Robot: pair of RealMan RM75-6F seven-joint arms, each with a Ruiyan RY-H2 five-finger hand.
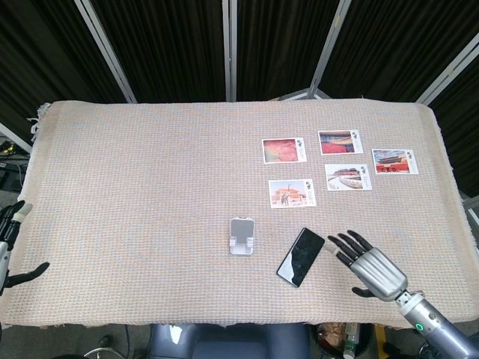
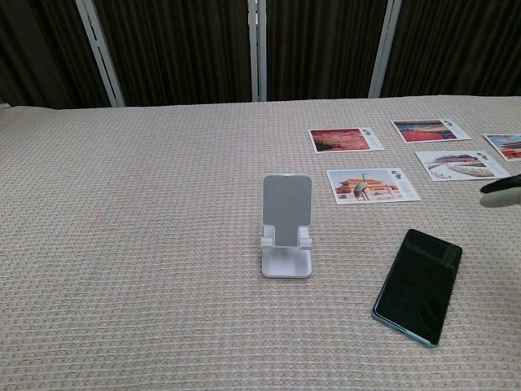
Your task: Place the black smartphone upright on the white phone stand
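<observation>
Nearest the robot, the right hand hovers low over the front right part of the table, fingers spread and empty, their tips pointing toward the black smartphone and stopping just short of its far corner. In the chest view only a dark fingertip shows at the right edge. The left hand is barely visible at the left edge, off the table; it is open.

The smartphone lies flat, screen up and turned diagonally, just right of the white phone stand, which stands upright with nothing on it.

A beige woven tablecloth covers the whole table. Farther back on the right lie five picture postcards. Behind the table stand dark pleated curtain panels in pale metal frames.
</observation>
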